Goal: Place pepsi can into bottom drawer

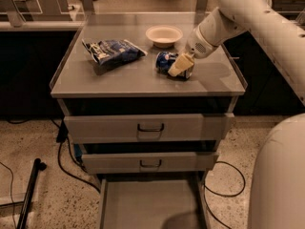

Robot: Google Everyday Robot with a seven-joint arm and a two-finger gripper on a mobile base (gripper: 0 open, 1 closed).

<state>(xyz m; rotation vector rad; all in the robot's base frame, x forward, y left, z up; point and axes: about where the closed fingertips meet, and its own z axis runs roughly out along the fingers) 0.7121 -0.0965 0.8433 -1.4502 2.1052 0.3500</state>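
The pepsi can [165, 62], small and blue with silvery ends, lies on its side on the grey cabinet top [119, 78], right of middle. My gripper [180, 66] comes down from the upper right and sits right over the can's right part, one pale finger [178, 65] lying across its near side. The bottom drawer [150, 205] is pulled out at the foot of the cabinet, its flat grey floor bare.
A crinkled blue chip bag [113, 51] lies on the left of the top. A white bowl [164, 35] stands at the back. The two upper drawers [150, 127] with dark handles are shut. Cables [66, 161] and a dark pole [29, 194] lie on the floor at left.
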